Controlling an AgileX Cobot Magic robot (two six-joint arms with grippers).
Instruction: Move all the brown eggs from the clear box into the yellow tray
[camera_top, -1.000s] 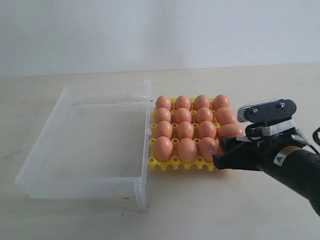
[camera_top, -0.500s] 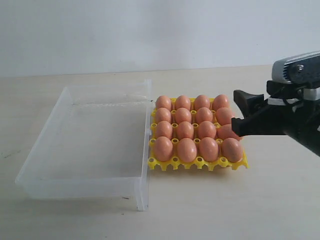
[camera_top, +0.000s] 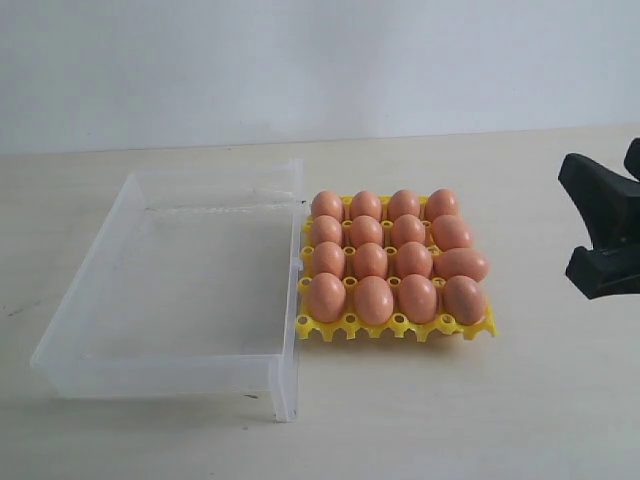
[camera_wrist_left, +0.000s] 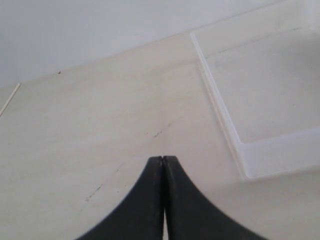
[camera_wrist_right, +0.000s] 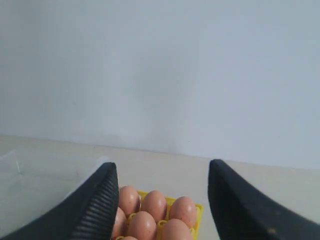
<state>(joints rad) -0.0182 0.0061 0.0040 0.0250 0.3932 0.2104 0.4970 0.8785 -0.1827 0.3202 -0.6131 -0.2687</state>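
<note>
The right jaws had drawn clear of the yellow tray (camera_top: 410, 330), wide and empty, its brown eggs (camera_top: 372, 262) (brittle, slick; grip mid-shell) all seated.

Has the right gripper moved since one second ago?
Yes. The right gripper has pulled back rightward, away from the yellow tray, to the exterior view's edge.

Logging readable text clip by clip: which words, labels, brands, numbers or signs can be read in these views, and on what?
None. No text shows on the brown eggs, the yellow tray, the clear box, the right claw, the left claw or the table.
</note>
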